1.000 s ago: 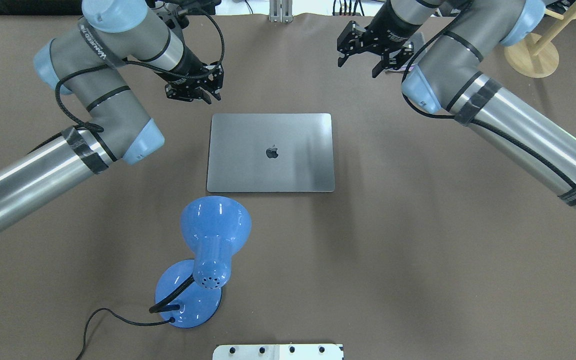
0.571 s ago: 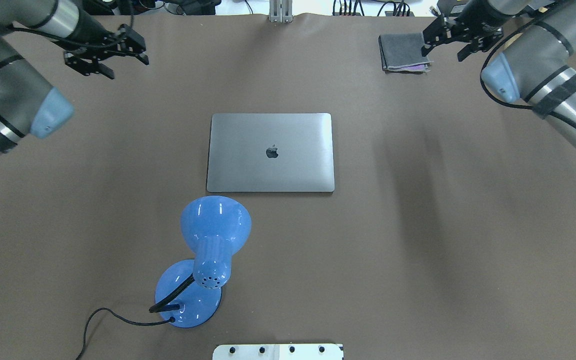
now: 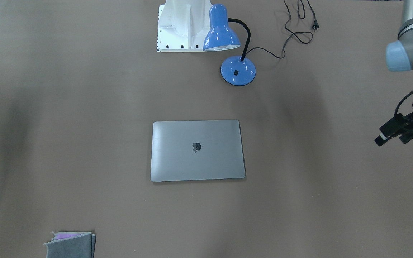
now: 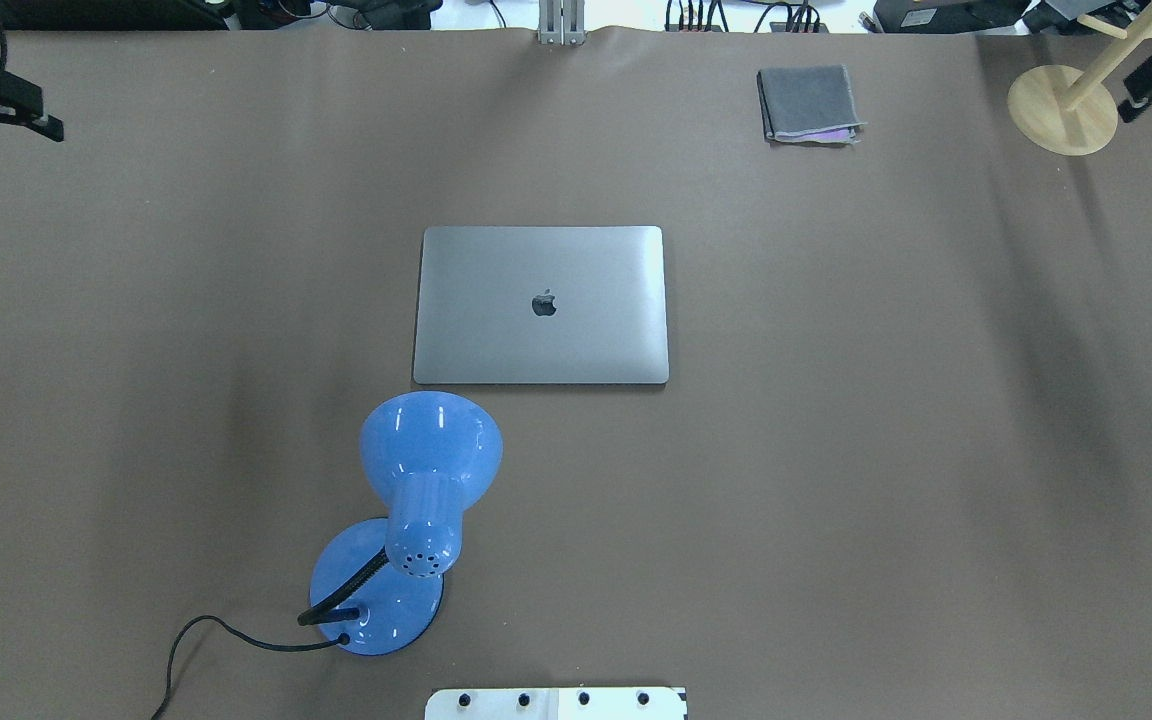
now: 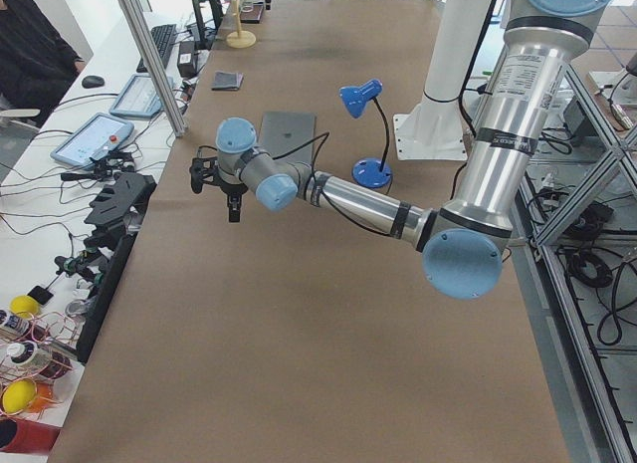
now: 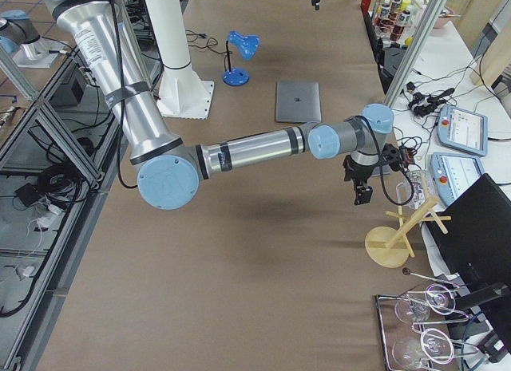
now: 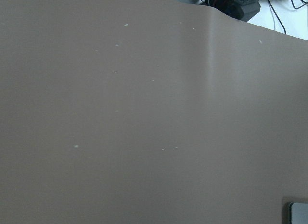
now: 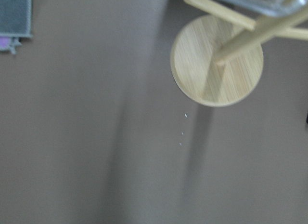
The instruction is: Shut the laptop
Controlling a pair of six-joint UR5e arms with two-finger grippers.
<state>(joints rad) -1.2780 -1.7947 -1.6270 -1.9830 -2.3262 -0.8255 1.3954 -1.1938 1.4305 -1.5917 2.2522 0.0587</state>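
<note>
The laptop (image 4: pixel 541 305) lies shut and flat in the middle of the brown table, its grey lid up with the dark apple logo showing; it also shows in the front-facing view (image 3: pixel 197 150). Keys, trackpad and screen are hidden. My left gripper (image 4: pixel 22 144) is open and empty at the table's far left edge, well away from the laptop, and it shows at the right edge of the front-facing view (image 3: pixel 391 141). My right gripper (image 4: pixel 1151 80) is half out of view at the far right corner, and its jaws are wide open.
A blue desk lamp (image 4: pixel 416 520) with a black cord stands just in front of the laptop's near left corner. A grey felt pouch (image 4: pixel 808 103) lies at the back right. A wooden stand (image 4: pixel 1061 110) is at the far right corner.
Both arms have swung outward from beside the laptop's far edge to the table's left and right edges. The laptop has not moved.
</note>
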